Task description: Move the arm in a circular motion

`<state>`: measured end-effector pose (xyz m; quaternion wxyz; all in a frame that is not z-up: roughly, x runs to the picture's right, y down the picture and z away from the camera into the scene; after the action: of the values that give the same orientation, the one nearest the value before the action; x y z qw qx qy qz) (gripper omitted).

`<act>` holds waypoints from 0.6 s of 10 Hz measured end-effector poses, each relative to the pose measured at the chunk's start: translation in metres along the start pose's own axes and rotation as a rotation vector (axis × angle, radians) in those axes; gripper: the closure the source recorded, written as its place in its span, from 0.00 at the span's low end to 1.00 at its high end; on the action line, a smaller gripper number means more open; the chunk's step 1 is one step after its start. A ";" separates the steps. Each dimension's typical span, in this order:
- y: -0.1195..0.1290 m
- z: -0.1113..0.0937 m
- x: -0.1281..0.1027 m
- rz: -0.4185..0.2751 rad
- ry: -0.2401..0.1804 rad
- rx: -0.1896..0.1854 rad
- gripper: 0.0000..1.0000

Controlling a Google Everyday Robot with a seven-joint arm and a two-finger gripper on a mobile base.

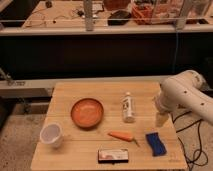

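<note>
The arm [186, 96] is thick, white and tubular with rounded joints. It comes in from the right edge and hangs over the right side of the wooden table [65, 95]. Its gripper [161, 119] points down at the arm's lower end, above the table's right edge. It is right of a small white bottle [128, 107] and above a blue sponge [155, 143], touching neither. Nothing shows in the gripper.
On the table are an orange bowl [87, 112], a white cup [51, 135], a carrot [121, 135] and a dark flat packet [113, 155]. Black cables [196, 145] lie on the floor at the right. A cluttered bench [100, 15] stands behind.
</note>
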<state>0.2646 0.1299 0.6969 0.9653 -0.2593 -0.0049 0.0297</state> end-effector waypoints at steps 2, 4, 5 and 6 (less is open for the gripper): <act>0.017 -0.003 -0.011 -0.017 0.006 -0.001 0.20; 0.023 -0.002 -0.026 -0.048 0.012 -0.001 0.20; 0.027 -0.003 -0.031 -0.063 0.018 -0.002 0.20; 0.032 -0.004 -0.038 -0.082 0.024 -0.004 0.20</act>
<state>0.2251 0.1534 0.6770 0.9652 -0.2610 -0.0042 -0.0132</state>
